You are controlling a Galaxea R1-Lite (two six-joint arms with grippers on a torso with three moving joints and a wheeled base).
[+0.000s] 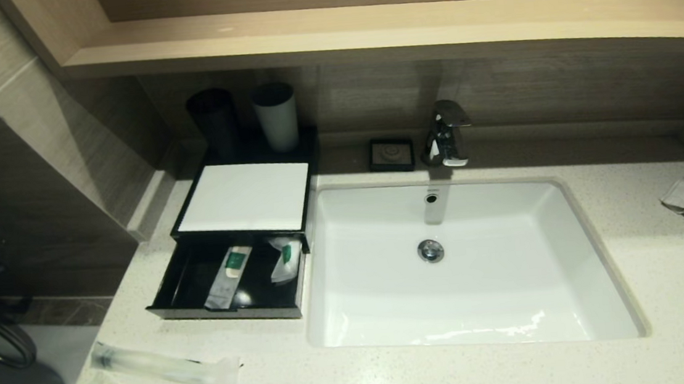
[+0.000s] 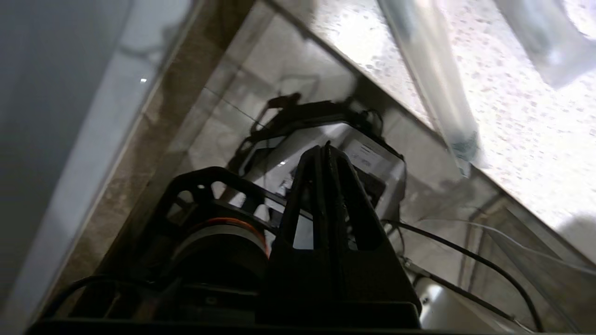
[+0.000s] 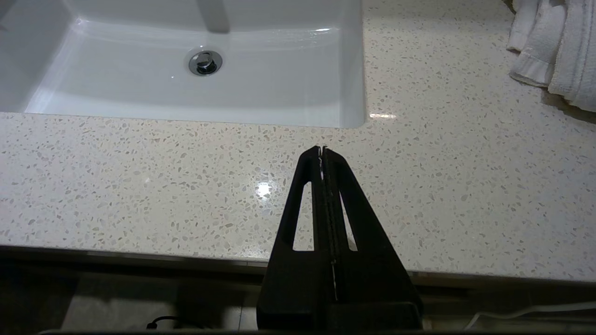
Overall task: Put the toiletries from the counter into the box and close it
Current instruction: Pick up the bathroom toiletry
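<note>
- Left gripper [image 2: 326, 148]: two matte black fingers, each a tapering triangular frame with an elongated cut-out window; their inner edges meet along a thin vertical seam.
- Behind the left gripper's fingers: a wide black base block, flat-topped.
- Beside the left gripper's base: a dark cylindrical joint housing [image 2: 223, 246] ringed by an orange band, inside a black open-work bracket with round holes.
- Beyond the fingertips: a pale grey boxy body panel [image 2: 368, 160] carrying a small white label, framed in black; thin black cables trail past it.
- Right gripper [image 3: 322, 150]: identical black triangular fingers with slot windows, pressed together; a fine pale line marks the seam.
</note>
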